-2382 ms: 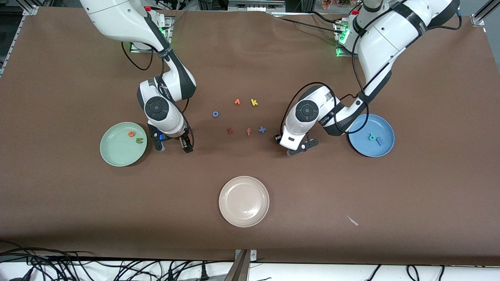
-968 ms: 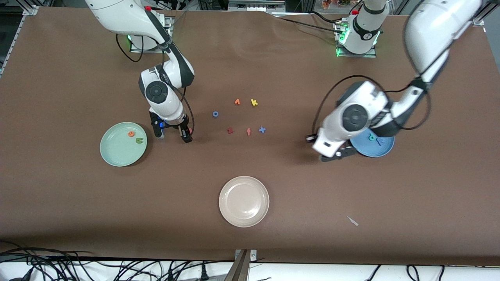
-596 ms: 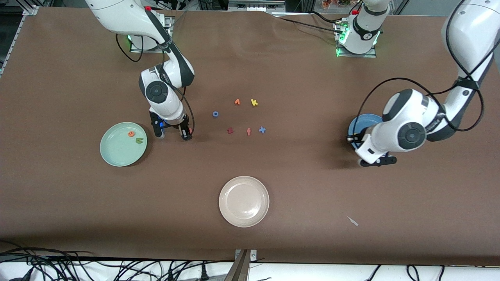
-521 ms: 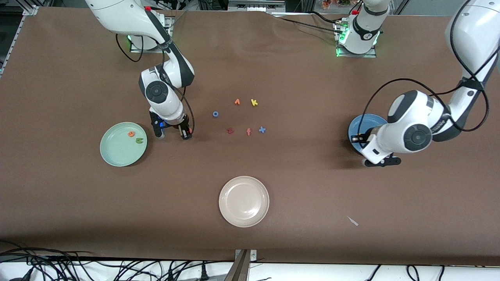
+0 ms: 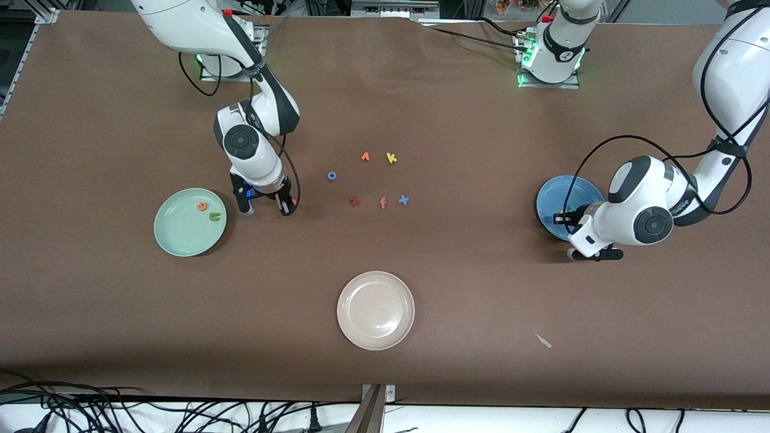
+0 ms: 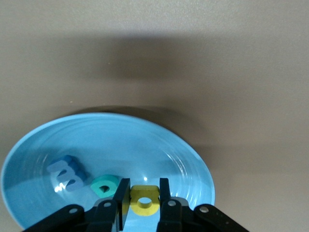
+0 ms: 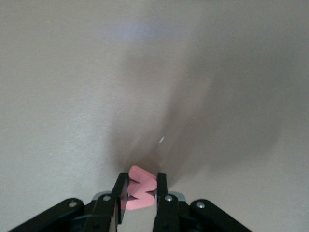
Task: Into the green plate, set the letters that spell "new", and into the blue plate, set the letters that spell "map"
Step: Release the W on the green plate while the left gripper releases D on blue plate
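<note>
Pink "w" is pinched between the fingers of the right gripper, left-center of the front frame, low over bare brown table just beside the green plate. In the right wrist view the w fills the gap between the pads at bottom center, one end sticking out past the fingertips.

Green plate, left of frame, holds the orange "e" and the dark green "n", close together in its upper right part, n lying on its side.

Blue plate, right of frame, half covered by the left wrist. In the left wrist view the yellow "a" sits between the fingers of the left gripper, pincer narrowed around it; whether it rests on the plate floor, cannot tell. Teal "p" just beside it, light blue "m" next along, all in a row.

Center of frame, loose letters: orange piece, yellow "k", blue "o", dark red "z", salmon "f", blue "x". Cream-white plate at lower center.
</note>
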Robot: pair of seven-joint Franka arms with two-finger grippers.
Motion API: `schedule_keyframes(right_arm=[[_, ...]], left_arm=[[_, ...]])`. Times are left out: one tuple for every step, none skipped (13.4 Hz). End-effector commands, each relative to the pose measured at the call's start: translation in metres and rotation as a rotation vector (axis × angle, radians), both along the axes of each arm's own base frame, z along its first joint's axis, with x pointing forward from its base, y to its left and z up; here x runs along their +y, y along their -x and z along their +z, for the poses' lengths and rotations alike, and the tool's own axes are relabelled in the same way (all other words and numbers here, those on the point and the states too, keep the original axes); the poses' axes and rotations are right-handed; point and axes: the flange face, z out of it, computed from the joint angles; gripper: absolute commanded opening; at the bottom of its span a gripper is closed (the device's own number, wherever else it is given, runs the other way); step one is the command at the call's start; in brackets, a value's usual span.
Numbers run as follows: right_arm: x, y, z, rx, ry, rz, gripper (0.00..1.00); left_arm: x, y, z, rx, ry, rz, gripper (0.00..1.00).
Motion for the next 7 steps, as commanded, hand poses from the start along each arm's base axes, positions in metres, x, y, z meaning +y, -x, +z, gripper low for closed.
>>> schedule_keyframes(right_arm=[[-0.001, -0.013, 0.031, 0.059, 0.034, 0.095, 0.00], [-0.009, -0.015, 0.042, 0.078, 0.044, 0.149, 0.00], [-0.019, -0.014, 0.050, 0.102, 0.054, 0.200, 0.00], [-0.031, -0.014, 0.059, 0.116, 0.059, 0.256, 0.00], [-0.051, -0.014, 0.064, 0.128, 0.063, 0.323, 0.00], [-0.074, -0.012, 0.068, 0.140, 0.063, 0.388, 0.00], [-0.102, -0.011, 0.072, 0.149, 0.061, 0.456, 0.00]], left_arm=[[0.005, -0.013, 0.022, -0.053, -0.025, -0.015, 1.00], [0.004, -0.024, 0.043, -0.083, -0.034, -0.004, 1.00], [0.004, -0.034, 0.065, -0.088, -0.044, -0.001, 1.00], [0.006, -0.045, 0.093, -0.086, -0.053, 0.006, 1.00], [0.010, -0.055, 0.120, -0.083, -0.063, 0.014, 1.00], [0.007, -0.062, 0.140, -0.090, -0.070, 0.016, 1.00], [0.004, -0.070, 0.159, -0.102, -0.073, 0.019, 1.00]])
